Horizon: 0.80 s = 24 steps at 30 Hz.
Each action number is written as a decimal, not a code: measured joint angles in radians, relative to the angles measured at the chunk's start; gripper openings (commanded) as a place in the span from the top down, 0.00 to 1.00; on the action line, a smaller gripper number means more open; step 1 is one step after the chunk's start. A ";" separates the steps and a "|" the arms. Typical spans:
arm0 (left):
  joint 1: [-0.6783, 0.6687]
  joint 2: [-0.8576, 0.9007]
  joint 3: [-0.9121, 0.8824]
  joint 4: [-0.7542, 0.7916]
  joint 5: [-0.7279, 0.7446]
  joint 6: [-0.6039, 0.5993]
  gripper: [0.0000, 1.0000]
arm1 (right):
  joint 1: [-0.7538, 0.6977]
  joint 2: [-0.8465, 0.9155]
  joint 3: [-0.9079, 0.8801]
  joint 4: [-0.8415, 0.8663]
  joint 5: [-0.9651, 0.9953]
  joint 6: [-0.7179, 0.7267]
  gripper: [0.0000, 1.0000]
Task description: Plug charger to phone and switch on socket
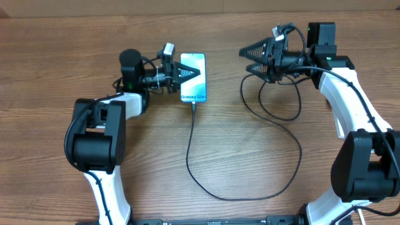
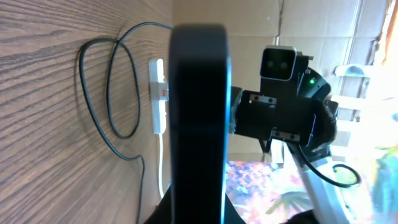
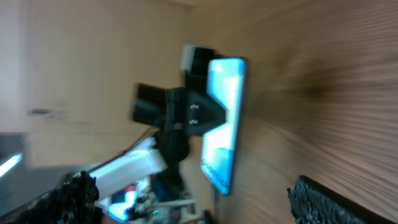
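The phone (image 1: 194, 84), cyan screen up, is held up above the back left of the table. My left gripper (image 1: 189, 74) is shut on its left side, one finger across the screen. In the left wrist view the phone's dark edge (image 2: 199, 106) fills the middle. The charger's black cable (image 1: 190, 150) enters the phone's near end, runs toward me and loops back right. My right gripper (image 1: 247, 59) is open and empty, raised at the back right, and sees the phone (image 3: 224, 118). The socket (image 2: 158, 93), white with red switch marks, lies beyond the cable loops (image 2: 118, 93); overhead, my right arm hides it.
The socket's thick white cord (image 2: 162, 162) runs along the table from the strip. The cable's loops (image 1: 275, 106) lie under and in front of my right arm. My right arm's black wrist (image 2: 280, 112) faces the left wrist camera.
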 measured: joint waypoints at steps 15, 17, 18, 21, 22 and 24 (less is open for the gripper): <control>-0.034 0.000 -0.001 -0.024 -0.096 0.086 0.96 | 0.129 0.000 0.001 -0.431 0.120 -0.446 0.07; -0.034 0.000 -0.001 -0.005 -0.113 0.073 0.96 | 0.172 0.000 0.001 -0.418 0.119 -0.475 0.15; -0.032 0.000 -0.001 0.013 -0.120 0.061 0.96 | 0.185 0.000 0.000 -0.406 0.118 -0.485 0.20; -0.022 0.000 -0.001 0.059 -0.132 0.016 0.96 | 0.192 0.000 -0.001 -0.370 0.112 -0.491 0.31; -0.016 0.000 -0.001 0.062 -0.135 0.002 0.96 | 0.192 0.000 -0.002 -0.367 0.111 -0.493 0.31; -0.005 0.000 -0.001 0.062 -0.136 -0.022 0.96 | 0.193 0.000 -0.004 -0.360 0.109 -0.498 0.31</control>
